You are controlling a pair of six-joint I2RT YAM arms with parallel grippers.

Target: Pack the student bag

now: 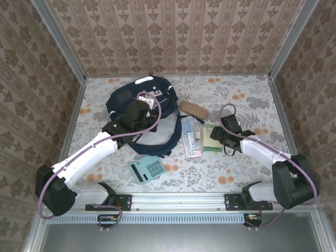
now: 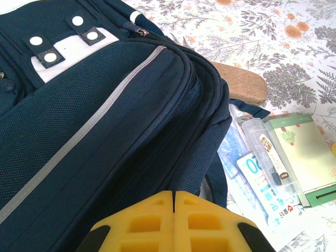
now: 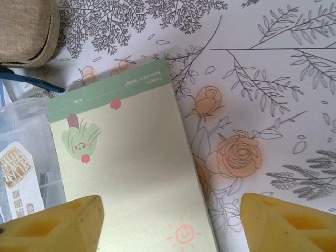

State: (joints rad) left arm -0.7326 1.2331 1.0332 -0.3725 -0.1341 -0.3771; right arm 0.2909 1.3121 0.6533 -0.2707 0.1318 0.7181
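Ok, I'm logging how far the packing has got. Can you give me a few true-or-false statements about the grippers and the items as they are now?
1. The left gripper is shut, over the student bag. True.
2. The right gripper is clamped on the green notepad. False: its jaws stand open above the notepad and hold nothing.
3. The teal calculator is inside the bag. False: it lies on the table, between the bag and the arm bases.
4. The brown pouch lies on the table beside the bag. True.
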